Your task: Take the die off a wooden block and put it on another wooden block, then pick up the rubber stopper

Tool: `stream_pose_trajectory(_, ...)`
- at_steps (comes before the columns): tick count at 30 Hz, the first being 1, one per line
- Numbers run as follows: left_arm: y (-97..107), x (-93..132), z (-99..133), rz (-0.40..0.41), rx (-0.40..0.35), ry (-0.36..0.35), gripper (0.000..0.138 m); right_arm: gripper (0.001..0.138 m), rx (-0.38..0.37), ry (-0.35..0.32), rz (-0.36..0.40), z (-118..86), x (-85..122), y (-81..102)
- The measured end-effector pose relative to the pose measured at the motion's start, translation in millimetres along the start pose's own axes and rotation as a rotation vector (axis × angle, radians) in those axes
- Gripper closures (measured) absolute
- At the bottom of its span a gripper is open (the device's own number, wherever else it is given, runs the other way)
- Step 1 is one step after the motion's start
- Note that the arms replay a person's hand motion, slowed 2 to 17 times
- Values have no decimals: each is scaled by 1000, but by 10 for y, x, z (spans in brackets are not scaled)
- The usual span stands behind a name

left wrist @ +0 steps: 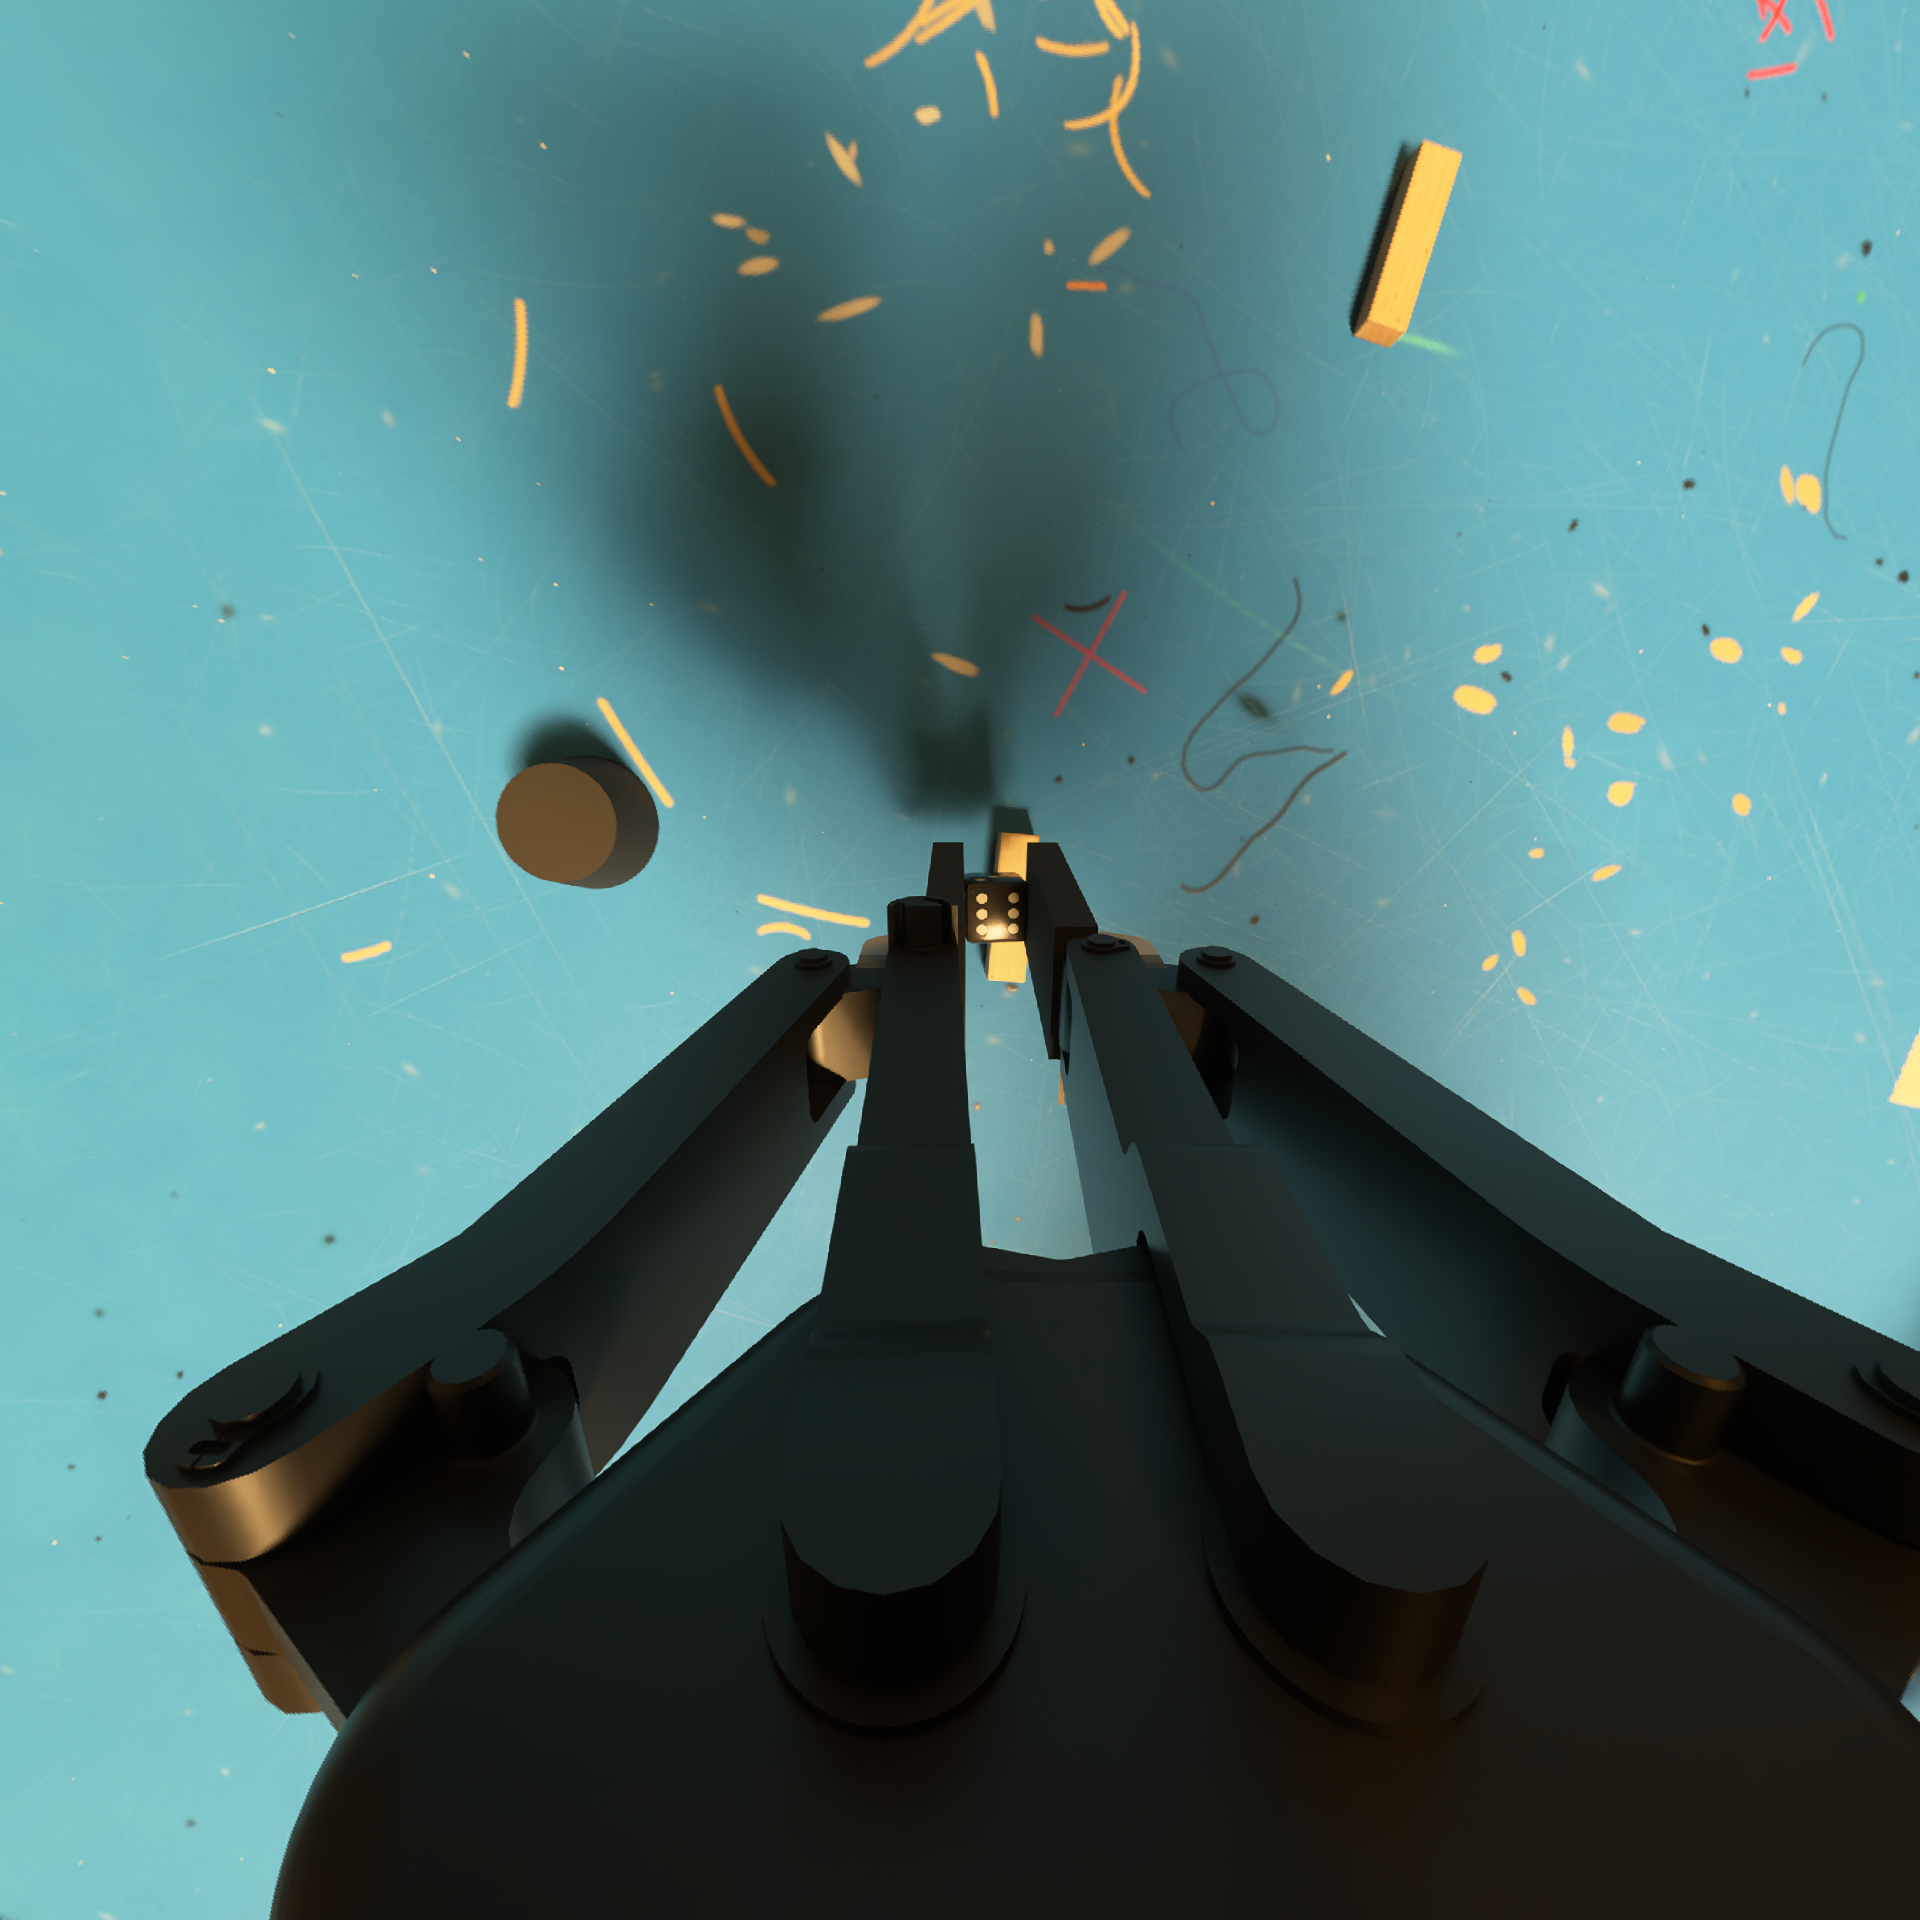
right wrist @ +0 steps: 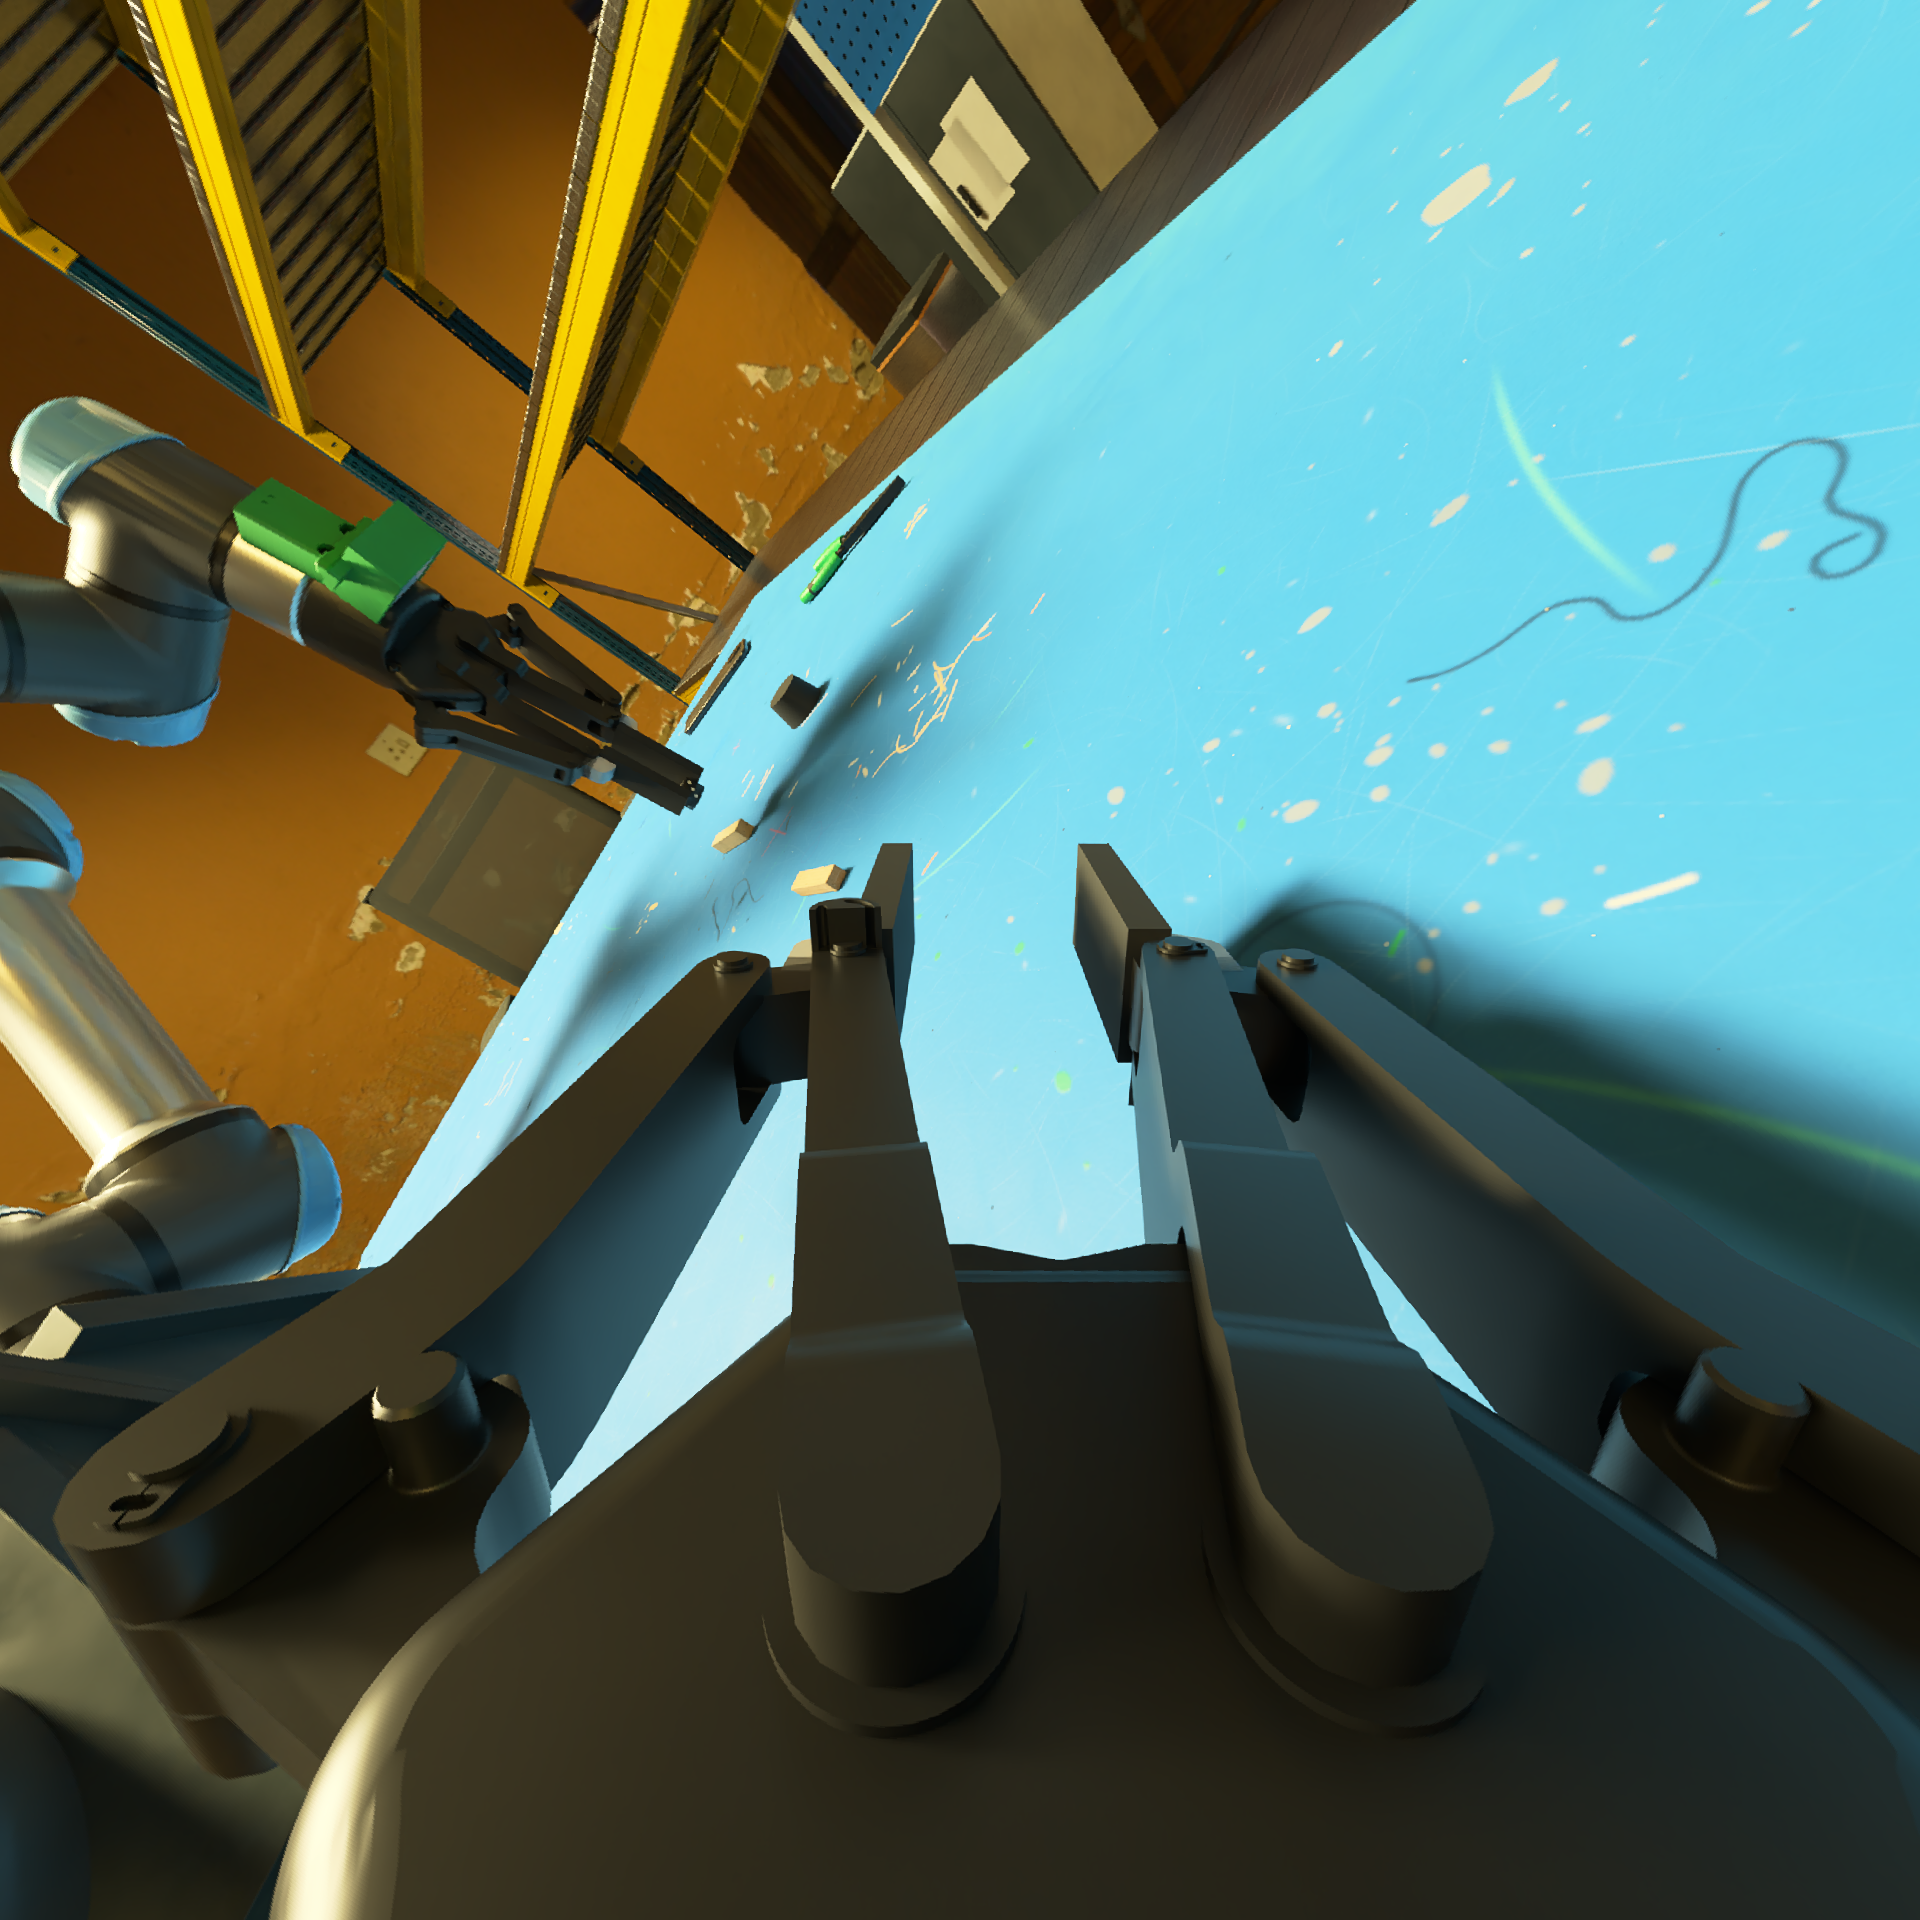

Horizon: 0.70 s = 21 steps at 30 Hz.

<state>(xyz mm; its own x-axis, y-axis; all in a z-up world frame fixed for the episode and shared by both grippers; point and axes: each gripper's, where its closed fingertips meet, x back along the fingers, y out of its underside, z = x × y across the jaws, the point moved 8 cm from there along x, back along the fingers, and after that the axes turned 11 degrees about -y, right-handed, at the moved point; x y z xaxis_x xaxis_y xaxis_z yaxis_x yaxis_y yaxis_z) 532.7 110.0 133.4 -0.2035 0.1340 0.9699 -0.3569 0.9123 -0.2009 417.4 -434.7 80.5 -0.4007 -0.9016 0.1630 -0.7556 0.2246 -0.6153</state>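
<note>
In the left wrist view my left gripper (left wrist: 994,883) is shut on a small black die (left wrist: 994,911) with pale pips, held between its fingertips. A wooden block (left wrist: 1006,966) lies on the blue table directly behind the die. A long wooden block (left wrist: 1408,244) lies at the upper right. The rubber stopper (left wrist: 577,821), a short dark cylinder, stands to the left. In the right wrist view my right gripper (right wrist: 992,862) is open and empty above the table. There the left gripper (right wrist: 665,779) hovers near two small wooden blocks (right wrist: 732,834) (right wrist: 819,879), with the stopper (right wrist: 795,698) beyond.
The blue table (right wrist: 1351,520) is scratched and paint-spattered. A green marker (right wrist: 826,571) and a thin dark bar (right wrist: 717,686) lie near its far edge. Yellow shelving (right wrist: 582,312) and a grey cabinet (right wrist: 966,135) stand beyond. A yellow corner (left wrist: 1907,1075) shows at the right edge of the left wrist view.
</note>
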Motion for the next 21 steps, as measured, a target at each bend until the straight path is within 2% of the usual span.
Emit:
stream_pose_trajectory(8, -128, 224, 3, 70, 27, -26, 122, 97, 0, 1, -1, 0, -1, 0)
stream_pose_trajectory(21, -559, 658, 82, 225, -29, -40, 122, 97, -1, -2, -4, 1, -5, -1)
